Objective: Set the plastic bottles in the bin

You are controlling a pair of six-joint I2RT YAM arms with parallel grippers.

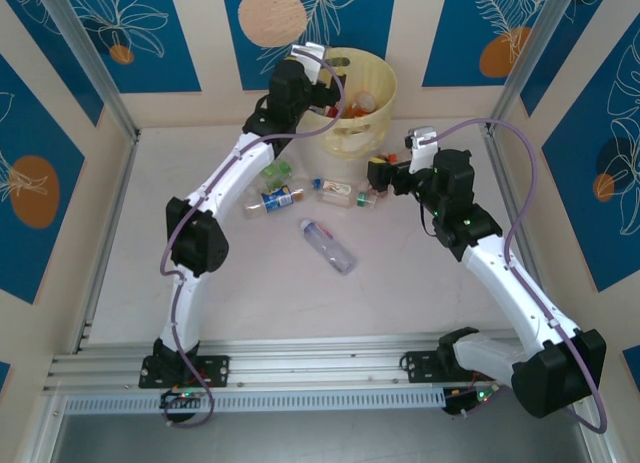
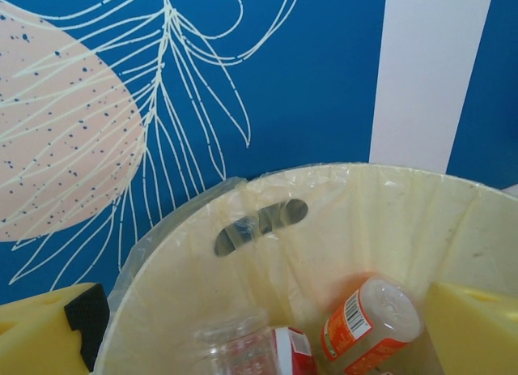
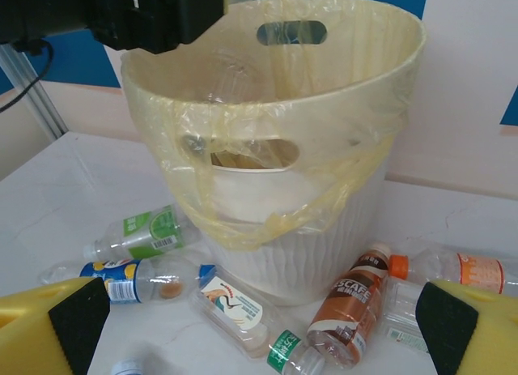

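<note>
Bottles point(image 2: 368, 326) in bin point(image 2: 388, 221) below left pincer point(image 2: 263, 334) — spread wide, empty, right pincer point(image 3: 263, 326) likewise

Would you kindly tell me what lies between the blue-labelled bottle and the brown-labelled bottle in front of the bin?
In the right wrist view, a clear white-labelled bottle lies on its side between them, on the table.

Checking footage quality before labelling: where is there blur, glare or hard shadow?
Top external: even, soft light, only faint shadows on the table. Left wrist: the clear bottle inside the bin is smeared, the orange-labelled bottle beside it sharp. Right wrist: label on the brown bottle readable; mild sheen on the bin liner.
</note>
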